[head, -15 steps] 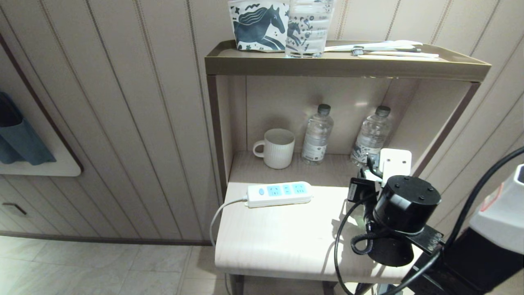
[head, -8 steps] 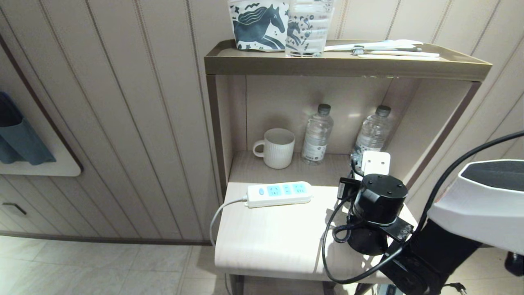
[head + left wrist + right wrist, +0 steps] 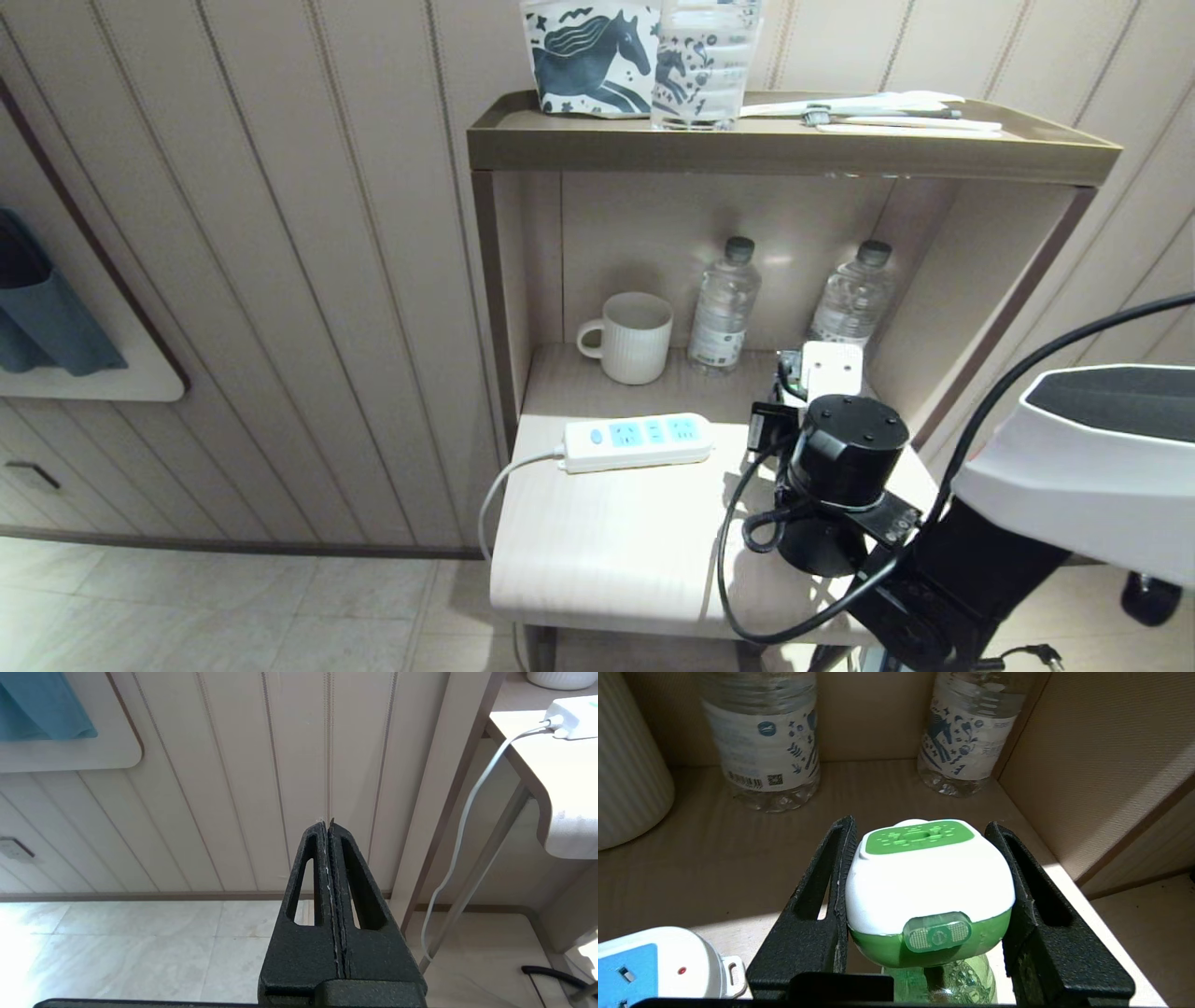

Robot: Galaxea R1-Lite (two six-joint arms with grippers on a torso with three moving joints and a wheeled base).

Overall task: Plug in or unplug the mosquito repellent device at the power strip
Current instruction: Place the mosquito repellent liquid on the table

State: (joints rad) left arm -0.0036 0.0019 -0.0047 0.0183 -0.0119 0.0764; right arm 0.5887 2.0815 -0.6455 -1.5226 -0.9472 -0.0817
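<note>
wall [image 3: 308, 233]: beige vertical-striped panelling, 9 to 12 o'clock | floor [image 3: 233, 607]: pale marble tiles, 7 o'clock | shelf unit [image 3: 794, 149]: brown-framed, pale wood, centre to 3 o'clock | light: bright sun patch on lower shelf

A pale wood-grain tabletop [image 3: 597, 541] carries the power strip [image 3: 638, 441] near its left edge, its white cord [image 3: 495, 495] dropping over the side. Behind, on the lower shelf [image 3: 579, 378], stand a ribbed mug [image 3: 630, 338] and 2 water bottles [image 3: 724, 306]. The top shelf [image 3: 794, 147] bears a horse-print pouch [image 3: 588, 56].
</note>
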